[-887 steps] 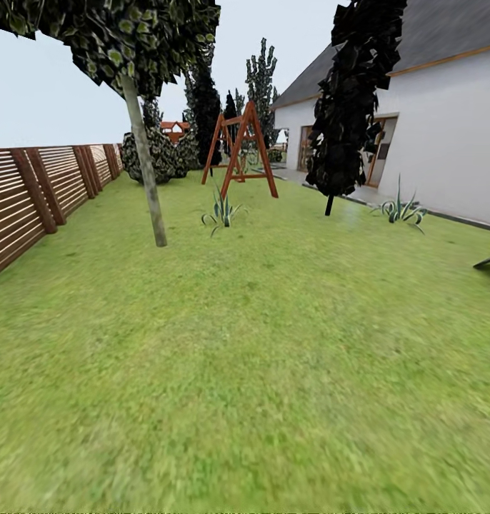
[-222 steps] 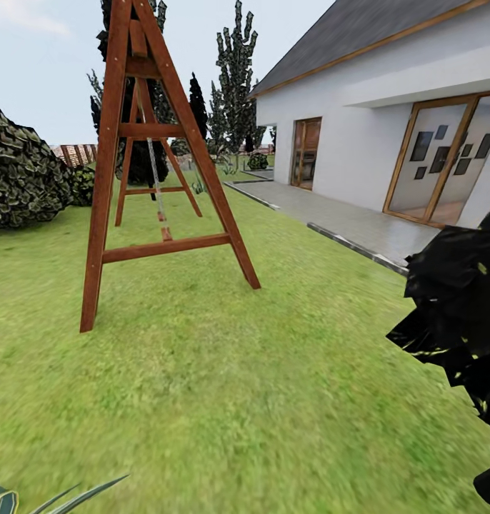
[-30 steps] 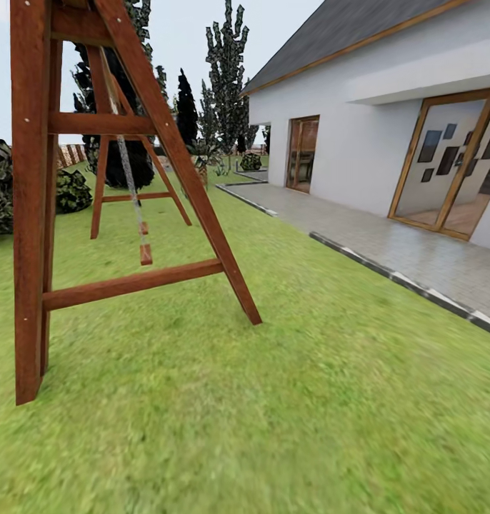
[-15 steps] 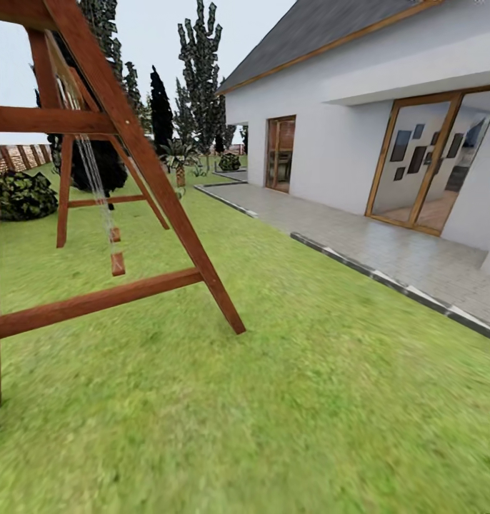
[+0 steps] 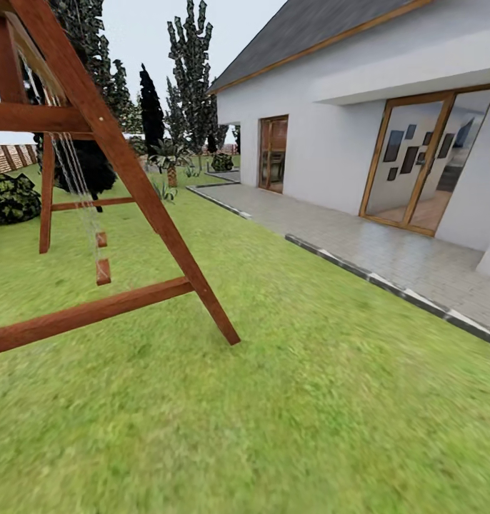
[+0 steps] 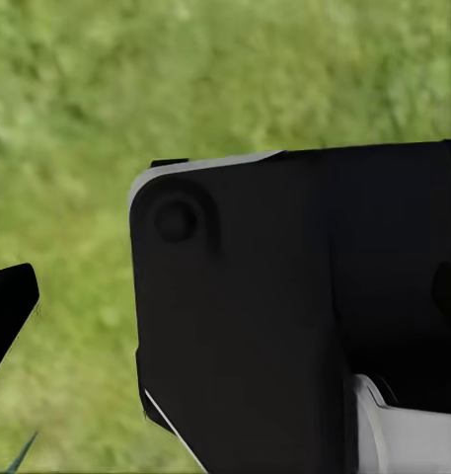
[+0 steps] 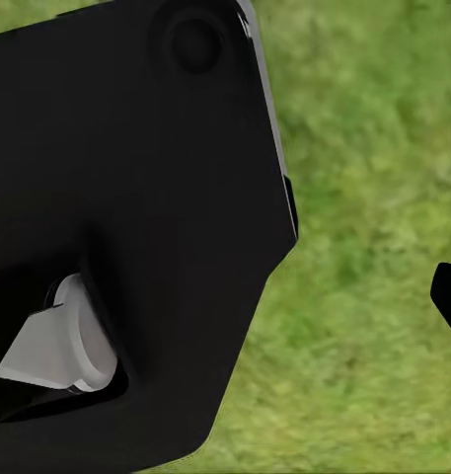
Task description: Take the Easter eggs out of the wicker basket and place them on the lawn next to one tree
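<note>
Both grippers are hard to read – a big black robot part blocks each wrist view, so I cannot tell if they are open or closed. Green lawn (image 5: pixel 295 400) lies under them. A wooden swing frame (image 5: pixel 109 178) stands on the grass, the white house (image 5: pixel 359 135) (with grey paving (image 5: pixel 388 250)) well beyond it.

View swung rightward, swing frame (image 5: pixel 131 193) slid toward left edge, more paved terrace (image 5: pixel 388 257) showing
</note>
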Available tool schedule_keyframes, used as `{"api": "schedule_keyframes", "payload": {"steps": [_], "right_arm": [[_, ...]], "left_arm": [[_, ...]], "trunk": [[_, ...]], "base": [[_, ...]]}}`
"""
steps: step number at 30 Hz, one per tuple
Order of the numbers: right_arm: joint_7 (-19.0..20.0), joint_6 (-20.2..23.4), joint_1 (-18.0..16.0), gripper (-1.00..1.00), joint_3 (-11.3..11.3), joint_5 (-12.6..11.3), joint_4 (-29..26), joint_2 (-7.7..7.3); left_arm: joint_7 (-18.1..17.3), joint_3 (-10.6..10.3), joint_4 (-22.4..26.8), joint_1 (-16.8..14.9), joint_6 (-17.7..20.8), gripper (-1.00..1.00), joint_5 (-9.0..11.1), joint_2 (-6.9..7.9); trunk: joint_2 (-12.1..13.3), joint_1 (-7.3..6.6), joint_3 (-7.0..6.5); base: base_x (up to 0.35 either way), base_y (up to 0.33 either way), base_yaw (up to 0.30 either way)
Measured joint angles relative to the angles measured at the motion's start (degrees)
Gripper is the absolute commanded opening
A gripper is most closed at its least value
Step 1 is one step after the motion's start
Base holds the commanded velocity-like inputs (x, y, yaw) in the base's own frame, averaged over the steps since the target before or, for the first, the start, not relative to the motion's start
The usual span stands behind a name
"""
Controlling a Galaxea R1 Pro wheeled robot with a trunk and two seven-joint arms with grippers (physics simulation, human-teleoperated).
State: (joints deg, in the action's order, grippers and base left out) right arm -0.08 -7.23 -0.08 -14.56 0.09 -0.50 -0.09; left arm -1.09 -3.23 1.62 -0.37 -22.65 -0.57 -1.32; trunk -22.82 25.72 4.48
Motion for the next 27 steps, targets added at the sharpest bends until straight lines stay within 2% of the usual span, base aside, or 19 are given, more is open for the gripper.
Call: {"api": "schedule_keyframes", "payload": {"steps": [11,27], "right_arm": [[0.0,0.0,0.0,1.0,0.0,0.2,0.0,0.0],[0.0,0.0,0.0,1.0,0.1,0.3,0.1,0.0]], "left_arm": [[0.0,0.0,0.0,0.0,0.0,1.0,0.0,0.0],[0.0,0.0,0.0,0.0,0.0,1.0,0.0,-0.07]], "trunk": [[0.0,0.0,-0.2],[0.0,0.0,-1.22]], "base": [[0.331,-0.03,-0.232],[0.267,-0.201,-0.22]]}}
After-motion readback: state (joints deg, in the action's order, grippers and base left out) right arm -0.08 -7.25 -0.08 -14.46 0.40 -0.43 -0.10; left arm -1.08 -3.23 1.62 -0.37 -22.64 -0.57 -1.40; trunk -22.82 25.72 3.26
